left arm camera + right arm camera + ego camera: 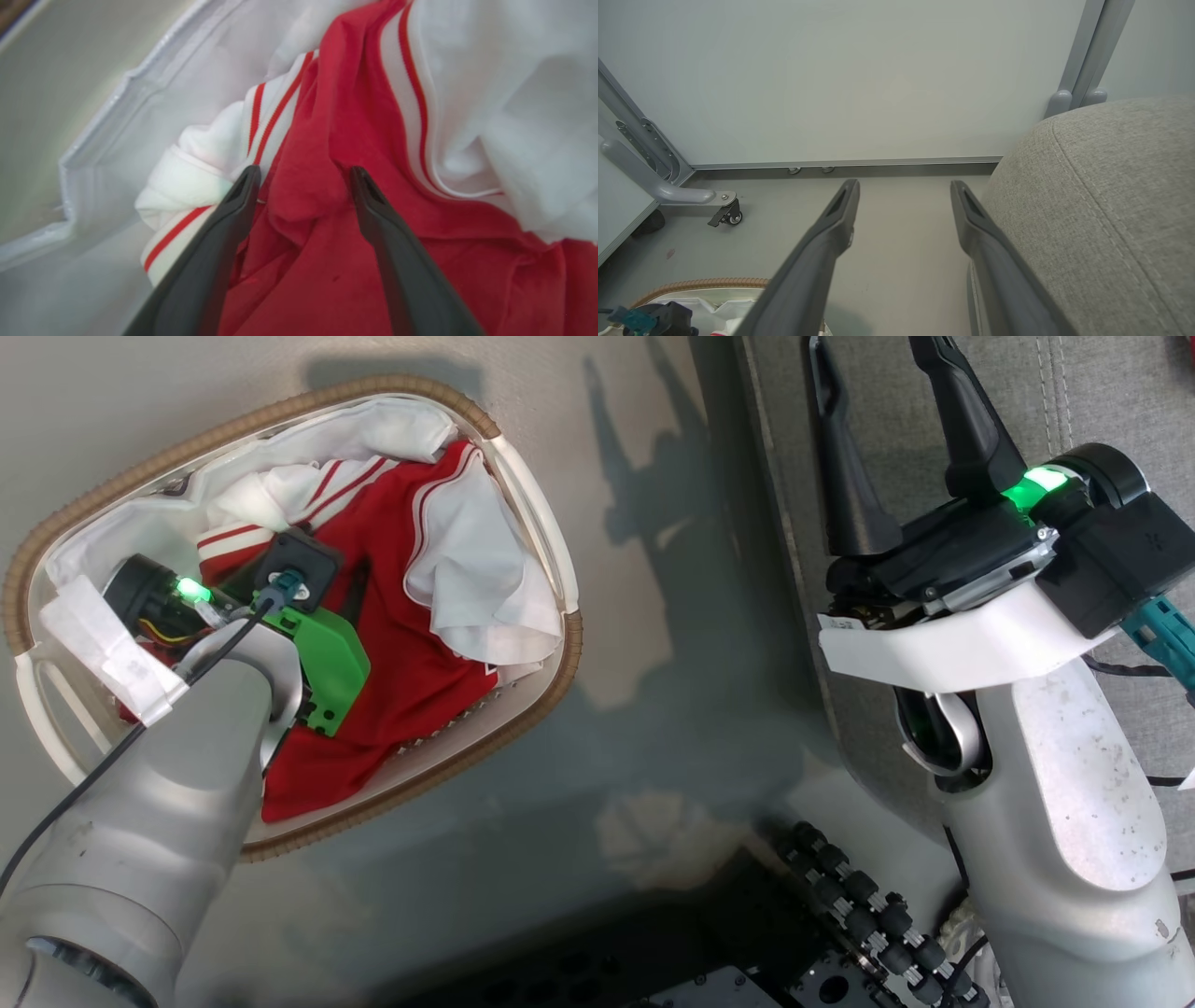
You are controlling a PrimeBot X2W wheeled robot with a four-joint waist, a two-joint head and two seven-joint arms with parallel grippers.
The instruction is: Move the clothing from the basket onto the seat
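Note:
The basket (556, 683) stands on the floor at the left, lined with a white sheet (397, 429). Red clothing (401, 644) with white striped trim lies in it, partly under a white cloth (481, 574). My left arm reaches down into the basket, and its wrist (299, 565) hides part of the fingers in the head view. In the left wrist view my left gripper (304, 172) is open, its fingers on either side of a raised fold of the red clothing (308, 186). My right gripper (868, 347) is open and holds nothing, above the edge of the grey seat (1120, 401).
The seat (1092, 210) rises at the right of my right gripper (904, 186), with grey floor (901, 261) beyond and the basket (700, 282) at the lower left. A pale wall panel with a caster foot (729, 215) stands behind. My dark base (840, 905) is at the bottom.

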